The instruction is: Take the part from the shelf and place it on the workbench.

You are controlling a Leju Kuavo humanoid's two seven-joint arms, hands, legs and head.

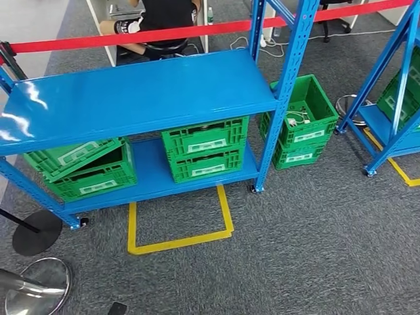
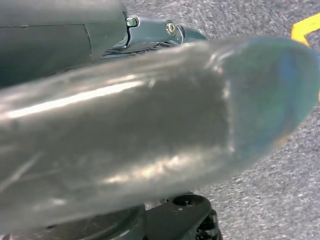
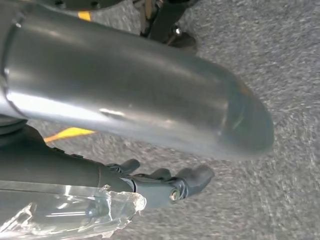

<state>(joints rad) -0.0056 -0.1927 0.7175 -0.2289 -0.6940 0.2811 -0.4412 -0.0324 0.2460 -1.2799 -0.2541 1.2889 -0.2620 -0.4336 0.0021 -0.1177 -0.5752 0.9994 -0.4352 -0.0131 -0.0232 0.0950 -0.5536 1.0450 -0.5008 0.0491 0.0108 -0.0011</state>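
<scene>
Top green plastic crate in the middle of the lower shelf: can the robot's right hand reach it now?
Probably not yet: the right hand hangs over grey carpet, and the crate sits under the blue top shelf.

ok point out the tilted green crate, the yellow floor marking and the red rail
tilted green crate (image 1: pixel 74 157): head view, its slanted top
yellow floor marking (image 1: pixel 178 243): head view, front strip
red rail (image 1: pixel 148 34): head view, mid-length

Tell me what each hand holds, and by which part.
It cannot be told. Clear plastic lies beside the right hand, but no grip shows; the left hand is mostly hidden.
</scene>
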